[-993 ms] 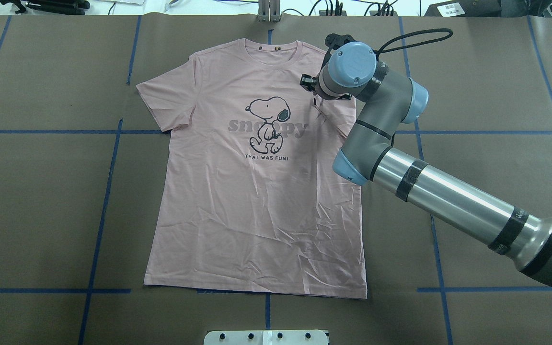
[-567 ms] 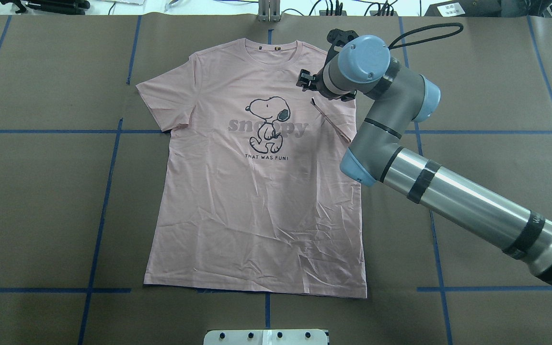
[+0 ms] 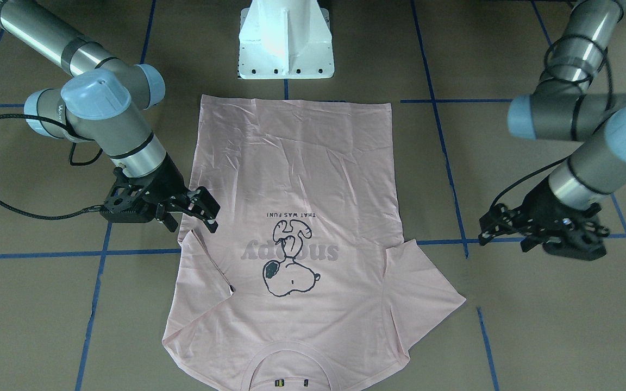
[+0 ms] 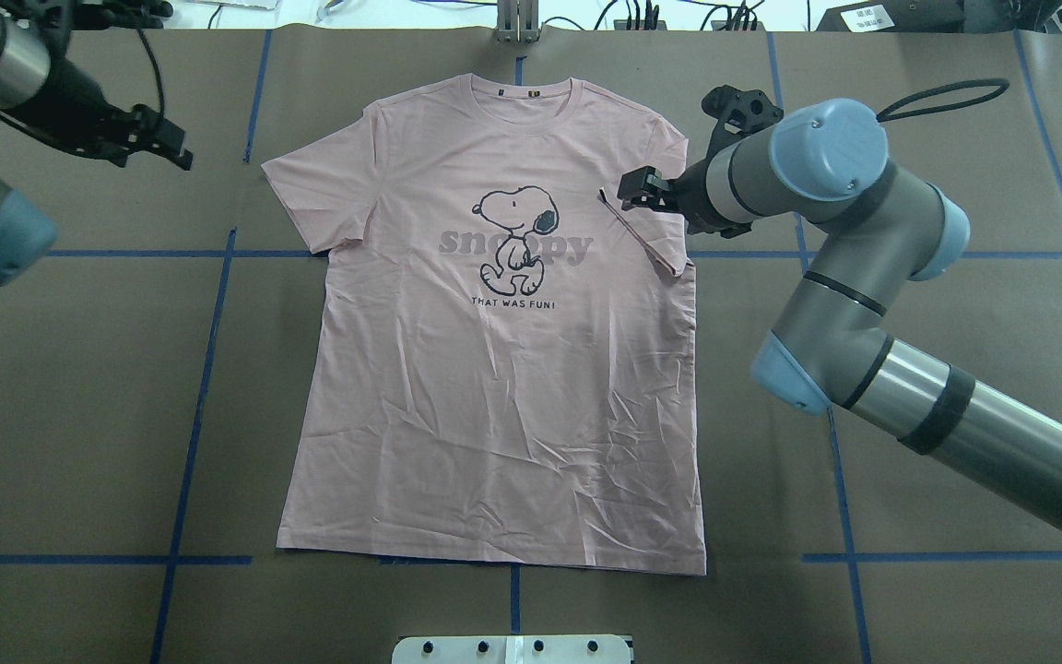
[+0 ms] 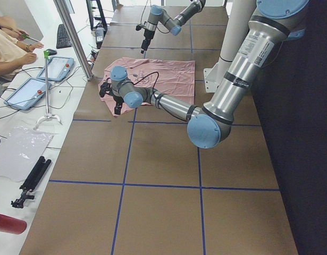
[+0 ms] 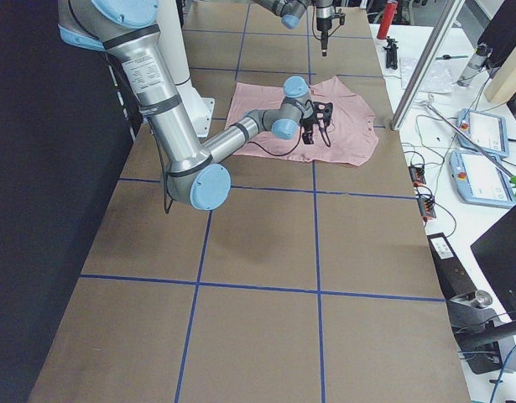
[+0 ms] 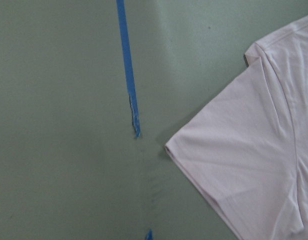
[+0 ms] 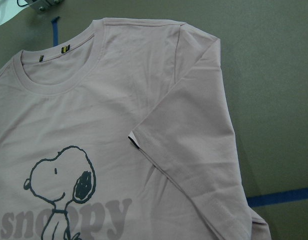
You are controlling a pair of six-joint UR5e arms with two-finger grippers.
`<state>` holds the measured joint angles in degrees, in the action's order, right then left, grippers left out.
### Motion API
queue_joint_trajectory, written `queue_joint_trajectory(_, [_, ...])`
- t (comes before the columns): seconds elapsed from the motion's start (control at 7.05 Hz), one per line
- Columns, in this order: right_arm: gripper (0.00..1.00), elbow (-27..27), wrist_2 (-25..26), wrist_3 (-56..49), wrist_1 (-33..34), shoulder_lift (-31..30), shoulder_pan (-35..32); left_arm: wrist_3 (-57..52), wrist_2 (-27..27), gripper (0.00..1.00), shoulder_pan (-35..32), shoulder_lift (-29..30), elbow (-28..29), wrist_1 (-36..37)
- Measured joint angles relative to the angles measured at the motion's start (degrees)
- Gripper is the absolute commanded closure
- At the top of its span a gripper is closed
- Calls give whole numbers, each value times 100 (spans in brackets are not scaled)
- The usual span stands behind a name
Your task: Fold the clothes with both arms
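The pale pink T-shirt (image 4: 494, 369) lies flat, print up, collar at the far edge. Its right sleeve (image 4: 646, 235) is folded inward over the chest, and the small black tag (image 8: 133, 141) shows in the right wrist view. Its left sleeve (image 4: 319, 189) lies spread out and also shows in the left wrist view (image 7: 244, 150). My right gripper (image 4: 631, 190) hovers open and empty above the folded sleeve. My left gripper (image 4: 171, 143) is open and empty over bare table, left of the spread sleeve. In the front-facing view both grippers (image 3: 193, 217) (image 3: 500, 233) flank the shirt (image 3: 302, 163).
The white pedestal base (image 3: 286, 43) stands at the shirt's hem side. Blue tape lines (image 4: 208, 369) cross the brown table cover. Tools and cables (image 4: 98, 9) lie beyond the far edge. Tablets (image 5: 54, 66) and a person sit along that side.
My right gripper has drawn back to the right, above the folded sleeve, which stays folded on the shirt. My left arm has come into the overhead view at the upper left.
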<state>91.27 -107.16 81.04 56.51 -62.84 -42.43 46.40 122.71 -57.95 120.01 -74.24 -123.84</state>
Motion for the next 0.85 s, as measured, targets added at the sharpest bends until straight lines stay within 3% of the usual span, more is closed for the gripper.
queue_joint_trajectory(0.28, [0,162,-29,15,0,-131,-5,258,-630,35,233,531,1359,-1170])
queue_joint_trajectory(0.57, [0,179,-33,9,-5,-179,1,293,-894,46,376,732,1799,-1483])
queue_joint_trajectory(0.71, [0,165,-33,3,-17,-198,10,297,-923,58,421,752,1844,-1514])
queue_joint_trajectory(0.85, [0,162,-31,2,-19,-206,18,297,-933,80,462,755,1869,-1524])
